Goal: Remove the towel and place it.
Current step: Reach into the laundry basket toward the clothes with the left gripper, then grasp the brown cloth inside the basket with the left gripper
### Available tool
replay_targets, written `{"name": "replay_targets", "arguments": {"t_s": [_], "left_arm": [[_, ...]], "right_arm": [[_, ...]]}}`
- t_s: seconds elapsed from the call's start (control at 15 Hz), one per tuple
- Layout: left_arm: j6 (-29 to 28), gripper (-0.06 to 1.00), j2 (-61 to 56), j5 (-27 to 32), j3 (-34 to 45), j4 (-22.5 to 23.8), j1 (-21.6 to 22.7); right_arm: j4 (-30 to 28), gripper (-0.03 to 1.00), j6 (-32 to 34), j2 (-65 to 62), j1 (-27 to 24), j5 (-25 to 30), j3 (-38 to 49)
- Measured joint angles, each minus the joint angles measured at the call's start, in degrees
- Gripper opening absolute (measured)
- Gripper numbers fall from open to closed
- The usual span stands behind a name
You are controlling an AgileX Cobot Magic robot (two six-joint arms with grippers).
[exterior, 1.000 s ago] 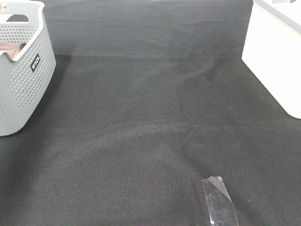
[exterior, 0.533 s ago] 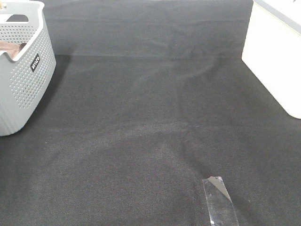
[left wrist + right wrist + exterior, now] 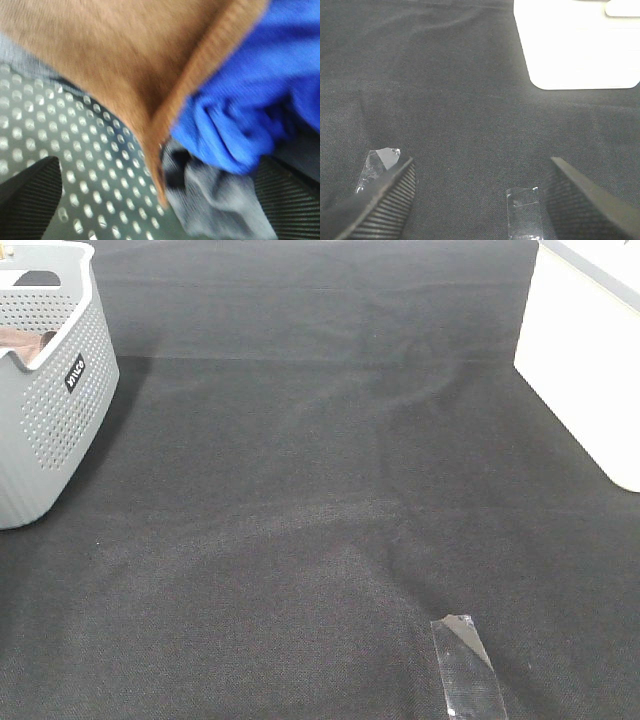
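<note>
The brown plush towel (image 3: 120,55) with a stitched edge fills the near part of the left wrist view, inside the grey perforated basket (image 3: 60,150). It lies against a blue cloth (image 3: 250,100) and a grey cloth (image 3: 215,205). My left gripper (image 3: 160,210) is open, with its fingers (image 3: 30,195) on either side just short of the towel's hanging corner. In the exterior view only a strip of brown towel (image 3: 28,342) shows inside the basket (image 3: 50,410) at far left. My right gripper (image 3: 485,200) is open and empty over the black table cloth (image 3: 460,100).
A white box (image 3: 585,360) stands at the right edge of the table and also shows in the right wrist view (image 3: 575,45). A strip of clear tape (image 3: 465,665) lies on the black cloth near the front; two tape pieces (image 3: 522,205) show under the right gripper.
</note>
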Motion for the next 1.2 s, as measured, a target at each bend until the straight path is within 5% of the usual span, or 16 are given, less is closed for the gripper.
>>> {"name": "replay_targets", "arguments": {"t_s": [0.27, 0.47, 0.87, 1.2], "left_arm": [[0.9, 0.32, 0.5, 1.1, -0.8, -1.5, 0.0], [-1.9, 0.01, 0.5, 5.3, -0.8, -0.6, 0.0], [-3.5, 0.00, -1.0, 5.7, -2.5, 0.3, -0.9], [-6.4, 0.00, -11.1, 8.5, -12.9, -0.2, -7.0]], "right_arm": [[0.0, 0.70, 0.0, 0.0, 0.0, 0.0, 0.0], [0.0, 0.70, 0.0, 0.0, 0.0, 0.0, 0.0], [0.0, 0.70, 0.0, 0.0, 0.0, 0.0, 0.0], [0.0, 0.70, 0.0, 0.0, 0.0, 0.0, 0.0]]}}
